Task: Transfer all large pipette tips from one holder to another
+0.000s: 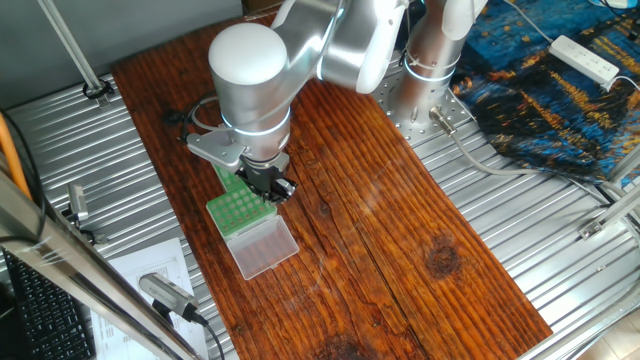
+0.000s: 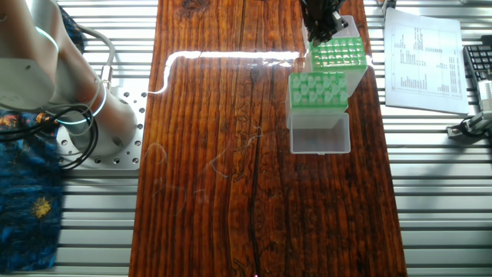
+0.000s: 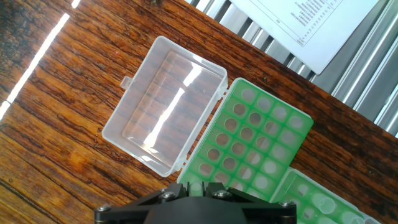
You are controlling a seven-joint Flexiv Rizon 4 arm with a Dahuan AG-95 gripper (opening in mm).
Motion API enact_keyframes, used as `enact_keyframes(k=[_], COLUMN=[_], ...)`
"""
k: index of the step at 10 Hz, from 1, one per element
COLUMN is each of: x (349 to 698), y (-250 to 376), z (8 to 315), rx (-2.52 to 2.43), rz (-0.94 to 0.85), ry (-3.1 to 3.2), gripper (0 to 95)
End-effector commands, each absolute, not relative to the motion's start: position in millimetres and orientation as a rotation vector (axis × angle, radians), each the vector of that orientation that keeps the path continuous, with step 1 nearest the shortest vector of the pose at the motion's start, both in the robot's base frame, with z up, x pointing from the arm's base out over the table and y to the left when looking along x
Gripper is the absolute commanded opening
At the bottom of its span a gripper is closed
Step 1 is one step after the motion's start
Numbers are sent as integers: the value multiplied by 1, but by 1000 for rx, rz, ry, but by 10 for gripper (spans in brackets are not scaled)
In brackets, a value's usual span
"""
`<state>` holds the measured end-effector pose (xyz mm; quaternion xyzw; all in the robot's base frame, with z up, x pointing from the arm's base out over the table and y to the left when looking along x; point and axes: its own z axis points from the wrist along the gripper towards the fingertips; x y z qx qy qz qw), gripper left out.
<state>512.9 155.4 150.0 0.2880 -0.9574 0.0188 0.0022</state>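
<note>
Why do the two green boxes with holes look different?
The first rack has a clear lid flipped open flat on the wooden table; the second rack has an open lid too. The gripper is over the second rack, while the first rack sits in the open. The first rack's top looks paler, the second rack's brighter green. Both are green, with a grid of round holes, set side by side.

Two green racks [image 2: 329,88] [image 2: 338,52]; two clear open lids [image 3: 164,113]; one printed sheet [image 2: 425,58]; one gripper [image 1: 277,187].
</note>
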Motion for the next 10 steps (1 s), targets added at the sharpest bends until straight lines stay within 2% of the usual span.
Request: enact_keyframes(k=[1,8,9,10], x=[513,513,514,513], y=[155,155,141,140], z=[150,150,199,200], rx=[904,904,973,979], rz=[59,59,54,52], ry=[-3004,-3004,-2952,-2949], gripper=[0,0,0,0])
